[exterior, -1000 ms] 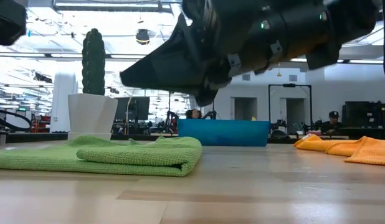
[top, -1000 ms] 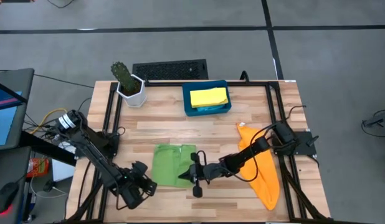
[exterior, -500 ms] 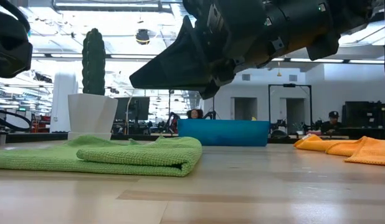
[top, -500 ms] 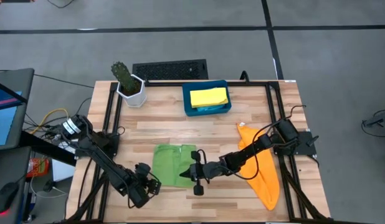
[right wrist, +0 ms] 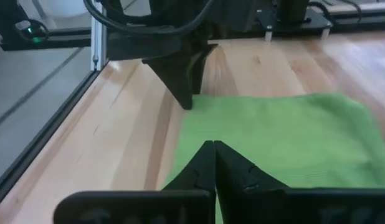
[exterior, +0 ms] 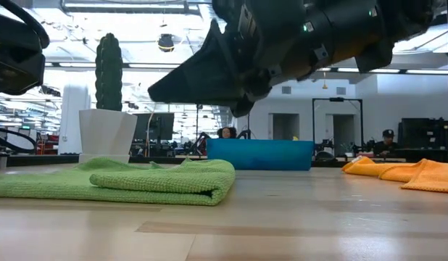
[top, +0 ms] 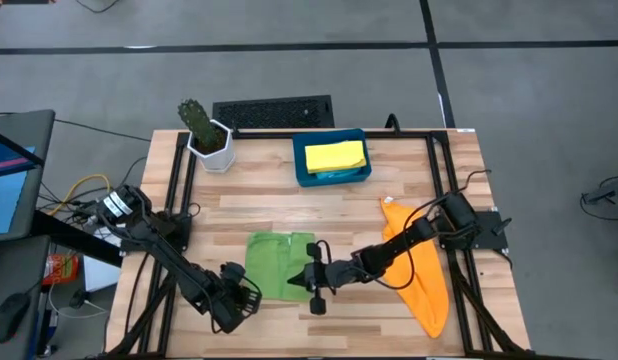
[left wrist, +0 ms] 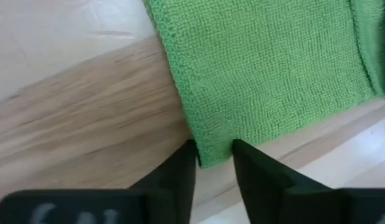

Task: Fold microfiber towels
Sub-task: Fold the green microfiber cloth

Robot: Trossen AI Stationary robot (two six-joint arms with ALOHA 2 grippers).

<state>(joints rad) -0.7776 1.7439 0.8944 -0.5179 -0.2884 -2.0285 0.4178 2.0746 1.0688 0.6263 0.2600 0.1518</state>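
Left gripper (left wrist: pixel 214 155) is the tool we look at first: its two fingers stand a little apart, one on each side of the near corner of the green towel (left wrist: pixel 267 68), so the corner sits in the gap, and we cannot yet say it is pinched. In the high view this gripper (top: pixel 237 298) is at the towel's front-left corner, and the towel (top: pixel 274 262) lies from it toward the middle of the table, with a folded part along its right side. Our right gripper (top: pixel 305 281) has its fingers together and holds nothing; it hangs over the towel's folded part, well above the cloth. We judge the left arm is nearer to the corner that the next fold needs. The orange towel (top: pixel 421 270) lies unfolded under the right arm, and the yellow towel (top: pixel 335 155) rests in the blue tray (top: pixel 331 179).
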